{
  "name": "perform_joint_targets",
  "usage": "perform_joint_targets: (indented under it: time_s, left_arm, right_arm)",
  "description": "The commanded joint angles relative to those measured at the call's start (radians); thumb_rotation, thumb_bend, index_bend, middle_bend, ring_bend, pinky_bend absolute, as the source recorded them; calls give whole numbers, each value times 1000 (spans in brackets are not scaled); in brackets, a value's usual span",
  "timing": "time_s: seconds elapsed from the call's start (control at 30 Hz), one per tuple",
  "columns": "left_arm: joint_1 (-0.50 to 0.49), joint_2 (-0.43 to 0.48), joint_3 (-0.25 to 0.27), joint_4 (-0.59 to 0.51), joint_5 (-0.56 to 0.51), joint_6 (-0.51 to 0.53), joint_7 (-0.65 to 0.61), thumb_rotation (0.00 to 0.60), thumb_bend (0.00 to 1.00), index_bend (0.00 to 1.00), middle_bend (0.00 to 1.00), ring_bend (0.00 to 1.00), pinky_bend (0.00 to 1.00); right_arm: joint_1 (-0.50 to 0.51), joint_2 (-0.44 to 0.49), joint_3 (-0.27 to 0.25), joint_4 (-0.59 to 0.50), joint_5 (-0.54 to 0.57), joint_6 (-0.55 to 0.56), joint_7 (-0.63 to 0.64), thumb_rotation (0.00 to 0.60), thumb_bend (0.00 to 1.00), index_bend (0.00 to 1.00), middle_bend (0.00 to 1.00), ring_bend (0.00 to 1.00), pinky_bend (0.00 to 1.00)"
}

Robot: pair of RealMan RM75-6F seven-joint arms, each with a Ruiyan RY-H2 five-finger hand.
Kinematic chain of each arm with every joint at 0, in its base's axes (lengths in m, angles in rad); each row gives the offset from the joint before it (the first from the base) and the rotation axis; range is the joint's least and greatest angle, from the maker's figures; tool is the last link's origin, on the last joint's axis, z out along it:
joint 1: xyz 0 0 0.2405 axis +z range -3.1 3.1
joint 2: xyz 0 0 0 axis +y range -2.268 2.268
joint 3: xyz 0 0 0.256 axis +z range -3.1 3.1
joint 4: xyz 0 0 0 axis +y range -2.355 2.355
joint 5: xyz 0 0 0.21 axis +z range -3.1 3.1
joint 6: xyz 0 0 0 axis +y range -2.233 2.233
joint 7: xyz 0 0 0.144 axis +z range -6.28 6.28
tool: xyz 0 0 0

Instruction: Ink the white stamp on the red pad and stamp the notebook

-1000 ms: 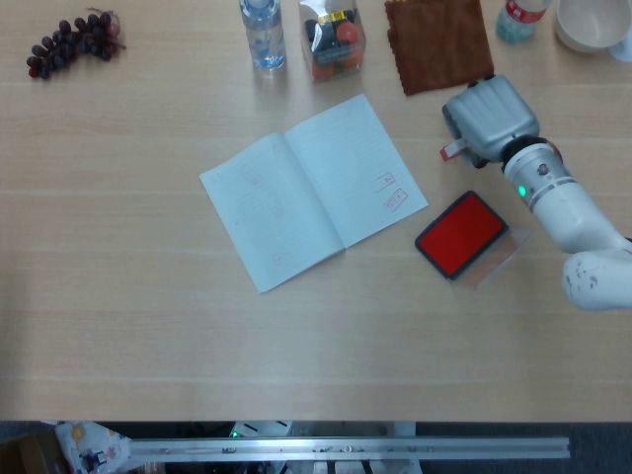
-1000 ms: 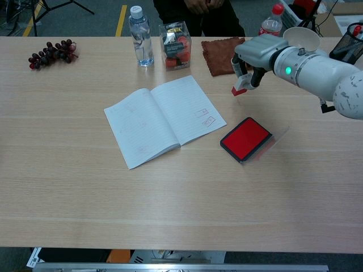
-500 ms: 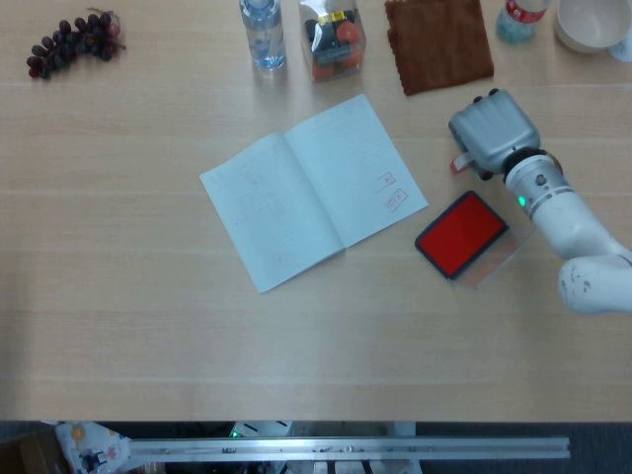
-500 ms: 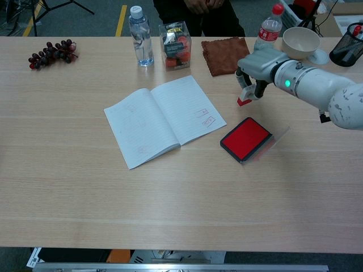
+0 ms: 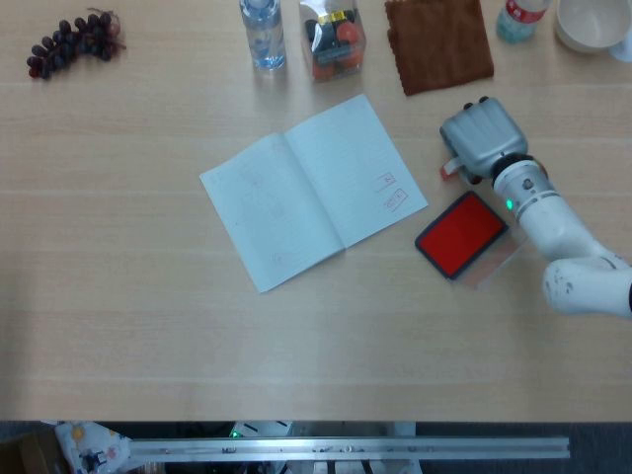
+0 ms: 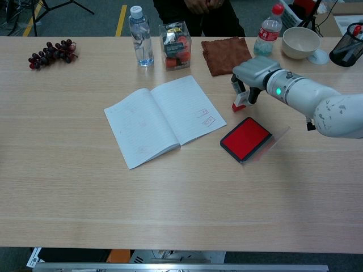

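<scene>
My right hand (image 5: 481, 140) (image 6: 253, 74) grips the white stamp (image 6: 240, 102) (image 5: 450, 167), whose red base points down just above the table. The stamp hangs a little beyond the far left corner of the red ink pad (image 5: 461, 233) (image 6: 245, 138), not touching it. The pad lies open with its clear lid (image 6: 273, 139) folded out to the right. The open notebook (image 5: 314, 188) (image 6: 163, 118) lies left of the pad, with two red stamp marks (image 6: 205, 116) near its right edge. My left hand shows in neither view.
Along the far edge stand a water bottle (image 6: 140, 36), a clear snack box (image 6: 174, 45), a brown cloth (image 6: 226, 54), a red-capped bottle (image 6: 266, 34), a white bowl (image 6: 301, 41) and a black mesh pen holder (image 6: 348, 50). Dark grapes (image 6: 51, 52) lie far left.
My right hand has come down and nearer with the stamp, ending low over the table beside the pad's far left corner. Notebook and pad have not moved.
</scene>
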State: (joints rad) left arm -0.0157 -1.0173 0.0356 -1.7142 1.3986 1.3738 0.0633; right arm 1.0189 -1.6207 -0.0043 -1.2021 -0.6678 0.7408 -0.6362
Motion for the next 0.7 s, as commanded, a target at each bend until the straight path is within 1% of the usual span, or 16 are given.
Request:
perform_joint_targets:
  time_s: [0.03,0.27,0.7]
  left_arm:
    - [0,1,0,1,-1,0,-2,600,314,203,131,182,216]
    - [-1,0,3,4,-2,-6,-2,600,314,203,131,183,216]
    - [-3,0,3,1,-3,-9,3,600,314,203,131,183,215]
  right_arm:
    - [-4,-7,6,8,-10,-3,7,600,329,679,474,317,318]
    - [-12,-9,15,13,-31,-8,15,600,264,617,456,306,318]
    - [-25,-18,25,29,-45,-15,17,600,240,563,440,292,318]
